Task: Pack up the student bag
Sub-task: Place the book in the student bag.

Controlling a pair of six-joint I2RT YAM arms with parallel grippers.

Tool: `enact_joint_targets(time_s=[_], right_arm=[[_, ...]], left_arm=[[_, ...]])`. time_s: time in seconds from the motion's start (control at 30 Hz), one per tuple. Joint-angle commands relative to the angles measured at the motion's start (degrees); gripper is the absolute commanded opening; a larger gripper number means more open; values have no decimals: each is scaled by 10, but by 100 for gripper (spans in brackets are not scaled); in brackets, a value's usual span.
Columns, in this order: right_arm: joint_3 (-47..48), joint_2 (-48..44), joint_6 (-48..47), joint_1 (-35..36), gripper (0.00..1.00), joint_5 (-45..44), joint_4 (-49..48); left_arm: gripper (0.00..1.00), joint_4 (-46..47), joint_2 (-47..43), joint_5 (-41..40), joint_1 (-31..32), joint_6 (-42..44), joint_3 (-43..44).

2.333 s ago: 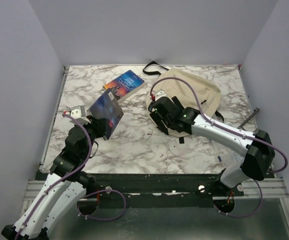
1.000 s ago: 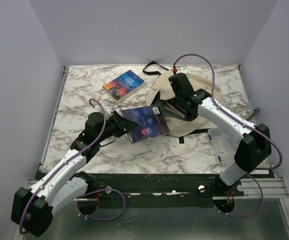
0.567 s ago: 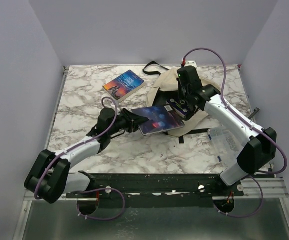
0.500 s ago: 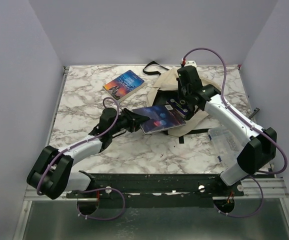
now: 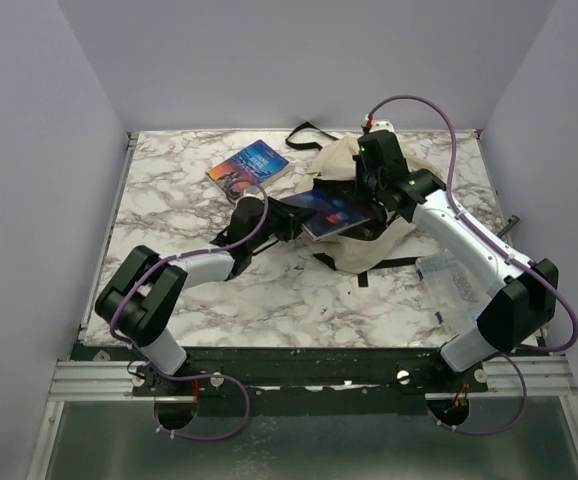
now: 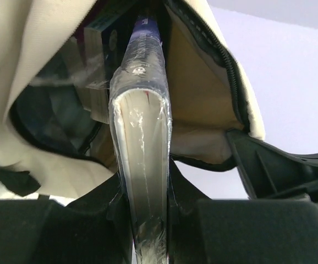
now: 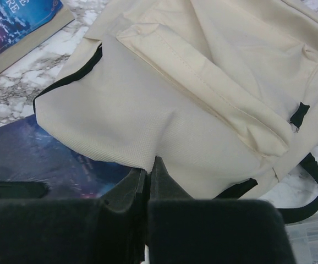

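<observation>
- Student bag (image 5: pixel 374 250) lies rt of centre on the table (image 5: pixel 169 200), mouth turned toward my left arm, cream flap raised, dark lining showing.
- Change: a sec ago the blue book (image 6: pixel 142 137) hung over bare marble, short of the mouth. Now its front end is in past the zipper edge, standing on edge in the wrist view. My left arm has stretched out low across the table to get it there.
- Meaning: 1st book is roughly half in, I'd judge; it needs more push, then a release. Second book (image 5: pixel 249 165) lies at the back, close beside the bag, so plenty of packing is left.
- Left gripper (image 6: pixel 146 206): part-closed, clamped on the blue book's rear edge, one finger on each cover.
- Right gripper (image 7: pixel 148 168): pinched tight on a fold of bag fabric near the mouth, holding the flap up. Neither grip has changed over the last sec.
- Clear box (image 5: pixel 457 283) sits near the rt edge, not involved.
</observation>
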State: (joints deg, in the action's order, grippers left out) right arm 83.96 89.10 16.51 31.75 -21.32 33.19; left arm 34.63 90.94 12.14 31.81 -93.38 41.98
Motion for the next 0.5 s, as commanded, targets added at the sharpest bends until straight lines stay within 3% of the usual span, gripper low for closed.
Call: enact_joint_targets(time_s=[0.0, 0.1, 0.27, 0.4, 0.47], right_arm=[[11, -27, 11, 0, 1, 36, -19], [8, -31, 16, 0, 1, 42, -23], [-10, -40, 16, 0, 0, 26, -30], [-17, -49, 13, -1, 1, 16, -22], [-27, -57, 13, -1, 0, 15, -27]], left_arm=[[0, 110, 38, -98, 64, 22, 60], [0, 108, 94, -169, 86, 28, 97], [9, 78, 170, -232, 121, 39, 180], [44, 71, 167, -223, 121, 66, 171], [53, 70, 155, -202, 122, 87, 156]])
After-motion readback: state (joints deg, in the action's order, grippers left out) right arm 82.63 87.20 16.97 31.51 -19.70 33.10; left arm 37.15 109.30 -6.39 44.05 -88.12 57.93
